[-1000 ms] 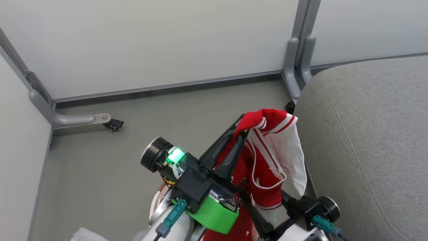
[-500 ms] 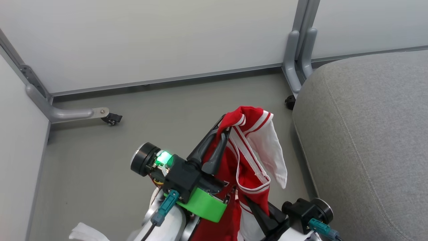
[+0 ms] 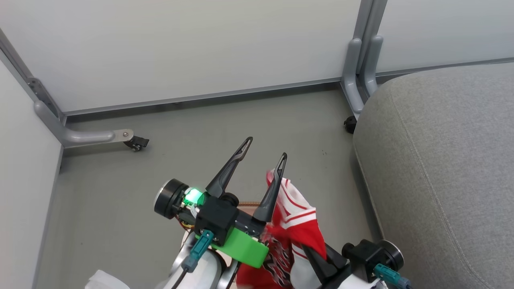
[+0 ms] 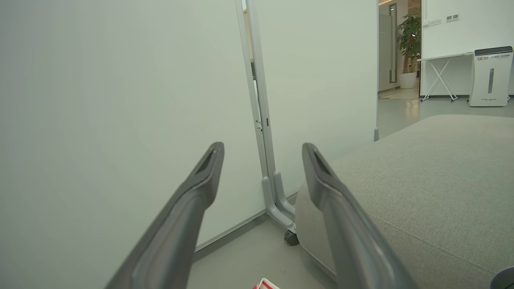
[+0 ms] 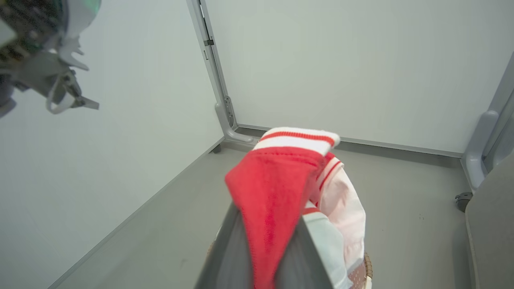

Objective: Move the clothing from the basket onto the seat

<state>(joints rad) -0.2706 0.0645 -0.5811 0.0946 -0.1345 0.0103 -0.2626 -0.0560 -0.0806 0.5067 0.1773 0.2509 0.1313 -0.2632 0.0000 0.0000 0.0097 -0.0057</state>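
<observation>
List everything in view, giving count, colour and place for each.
clothing: one bundle, red with white trim, hanging left of the seat
basket: one, a strip of brown woven rim showing, low between the arms
seat: one, grey, at the right
partition panels: three, white with grey frames, behind and to the left
casters: two, black, on the panel feet
floor: one, grey, between panels and seat
left tool: one, dark, open and holding nothing, raised over the floor
right tool: one, dark, shut on the clothing
</observation>
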